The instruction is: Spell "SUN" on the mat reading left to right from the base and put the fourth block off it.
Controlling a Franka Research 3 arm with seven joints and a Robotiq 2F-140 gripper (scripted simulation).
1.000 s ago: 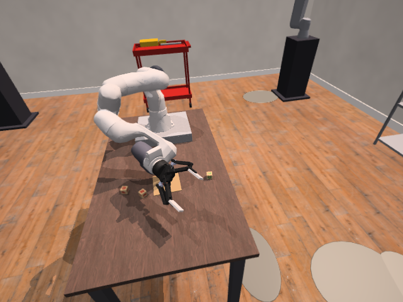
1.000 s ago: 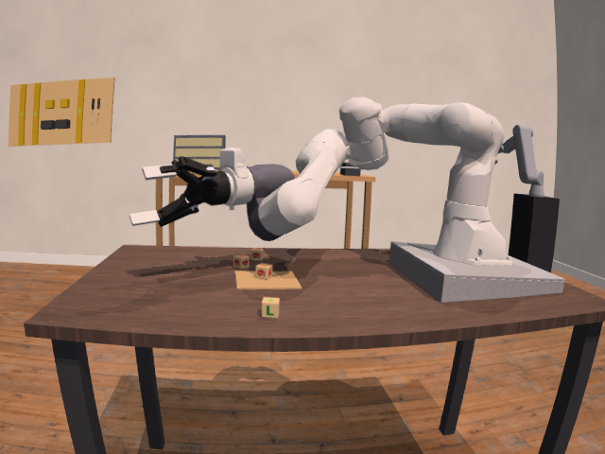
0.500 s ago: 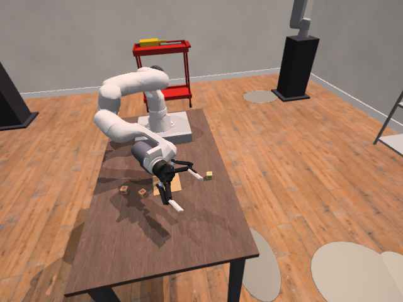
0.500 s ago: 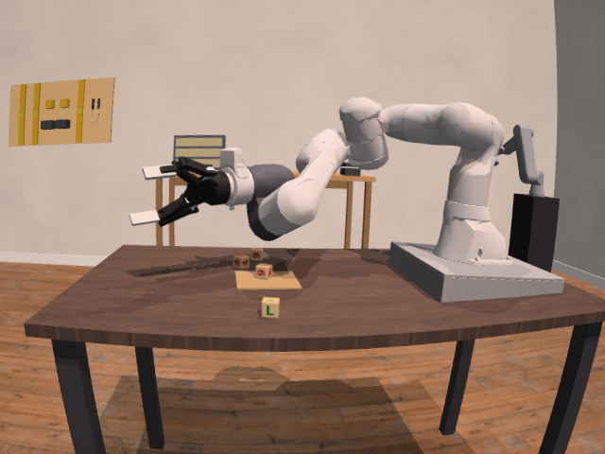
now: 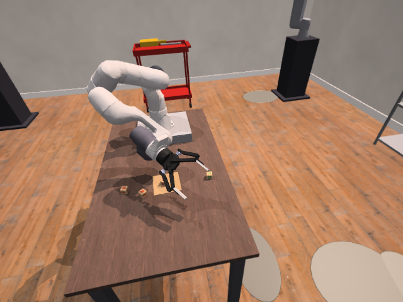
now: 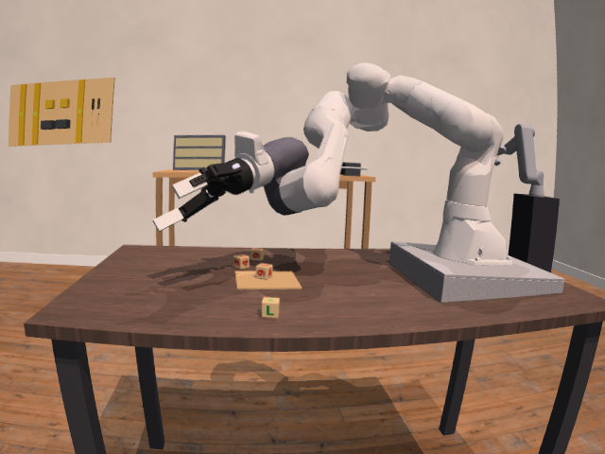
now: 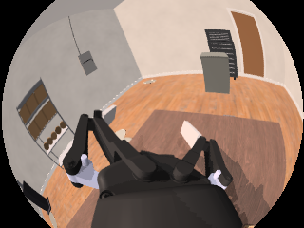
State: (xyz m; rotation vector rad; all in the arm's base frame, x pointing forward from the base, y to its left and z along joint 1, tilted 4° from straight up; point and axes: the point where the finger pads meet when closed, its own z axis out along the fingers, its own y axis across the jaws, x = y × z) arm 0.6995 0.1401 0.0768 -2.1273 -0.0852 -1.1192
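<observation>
A brown table [image 5: 162,234] [image 6: 322,312] [image 7: 228,138] is topped by a white arm [image 5: 117,110] [image 6: 435,112], its base bolted at one end. The arm is bent over the table, and its gripper [image 5: 197,184] [image 6: 171,203] [image 7: 150,120] is held in the air above the far side of the mat, fingers spread wide, nothing grasped, and aimed outward and slightly down, away from the base. Beneath it a tan mat [image 5: 157,190] [image 6: 283,282] is laid flat, nearly square, so that no clear long axis can be told. Four small lettered blocks are seen. One, the mat block [image 5: 162,183] [image 6: 264,270], is set on the mat, partly hidden by a finger in the top view, a red mark turned toward the exterior view. The green-lettered block [image 5: 209,175] [image 6: 269,306] is placed apart, off the mat, its "L" faced to the exterior view. On the opposite side, the nearer red block [image 5: 142,192] [image 6: 241,261] is turned cornerwise and the outer red block [image 5: 124,189] [image 6: 256,253] is stationed beyond it, both off the mat. Being cubes, the blocks are given no long axis; their top letters cannot be read surely.

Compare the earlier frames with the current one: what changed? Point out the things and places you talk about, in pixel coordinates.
The open black two-finger tool [image 5: 197,183] [image 6: 166,207] [image 7: 150,120] has drawn back slightly towards the grey slab base [image 5: 183,138] [image 6: 508,288] and tipped its fingers further downward. Nothing was grasped or released. The four pale lettered cube blocks [image 5: 209,175] [image 6: 269,307] and flat tan square mat [image 5: 157,190] [image 6: 285,283] stayed put.
</observation>
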